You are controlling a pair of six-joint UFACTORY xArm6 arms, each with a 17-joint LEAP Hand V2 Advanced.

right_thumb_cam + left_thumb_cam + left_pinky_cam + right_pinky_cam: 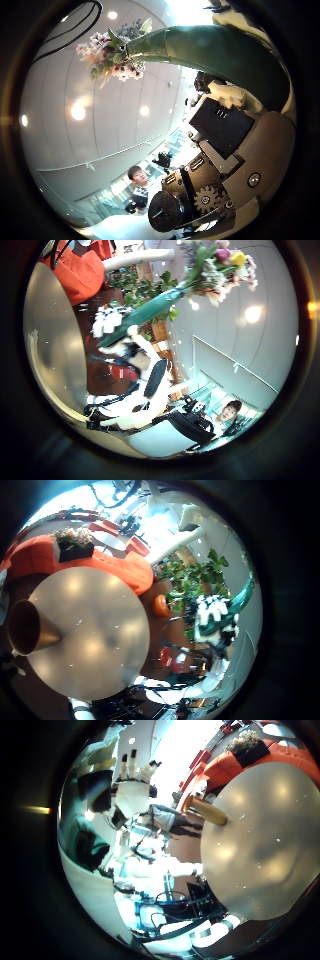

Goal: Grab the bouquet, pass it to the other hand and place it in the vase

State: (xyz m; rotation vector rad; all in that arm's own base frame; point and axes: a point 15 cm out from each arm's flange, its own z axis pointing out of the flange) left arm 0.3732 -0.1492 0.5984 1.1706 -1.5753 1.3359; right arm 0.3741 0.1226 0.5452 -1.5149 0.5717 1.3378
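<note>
The bouquet, small blossoms above a long cone of wrap, lies close along my right palm. My right hand is shut on the wrap's lower part. The left thumb side view shows the same from afar: blossoms, wrap, and my right hand curled round its narrow end. The vase, a tapered tube, stands on the round table, also seen as the vase. My left hand hangs apart from the bouquet with relaxed fingers and holds nothing.
A bulky padded seat lies beyond the round table. A leafy plant stands behind my right hand. Stands and equipment crowd the floor beside the table.
</note>
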